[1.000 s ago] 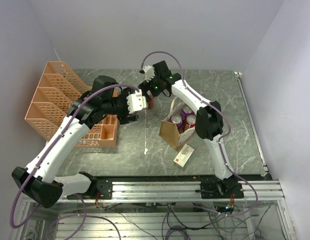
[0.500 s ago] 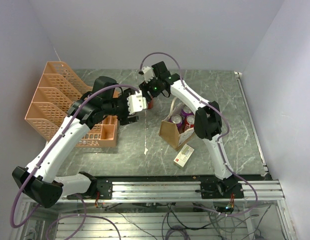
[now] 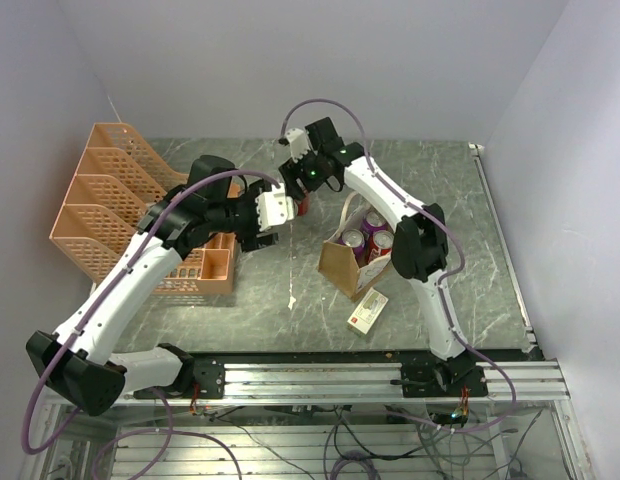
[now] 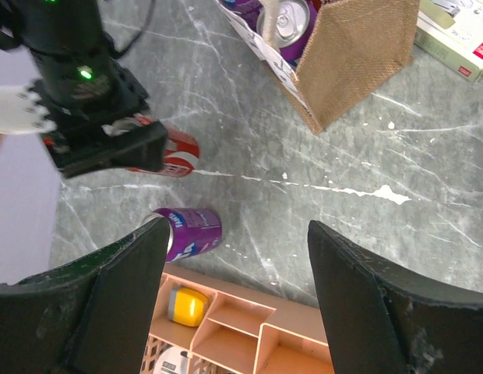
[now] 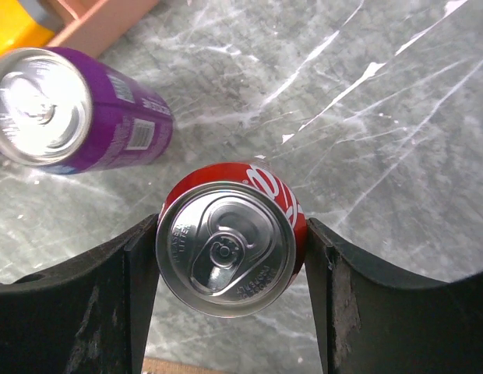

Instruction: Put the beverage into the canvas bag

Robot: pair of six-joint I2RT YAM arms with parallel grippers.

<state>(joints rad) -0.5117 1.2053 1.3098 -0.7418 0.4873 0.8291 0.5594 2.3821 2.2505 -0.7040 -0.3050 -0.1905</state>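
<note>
Colours — red can [image 5: 226, 248], purple can [image 5: 109, 125], tan canvas bag [image 4: 358, 54], grey white-veined table [image 5: 397, 117].

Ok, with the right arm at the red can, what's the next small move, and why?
Probably a straight lift. The right gripper has its fingers against both sides of the upright red soda can, so the grip looks made. A purple soda can stands close beside it on the grey marbled table, so rising first should clear that before heading to the tan canvas bag.

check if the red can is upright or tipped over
Upright. The right wrist view looks straight down on the lid of the red can, with the right claw closed on its sides.
</note>
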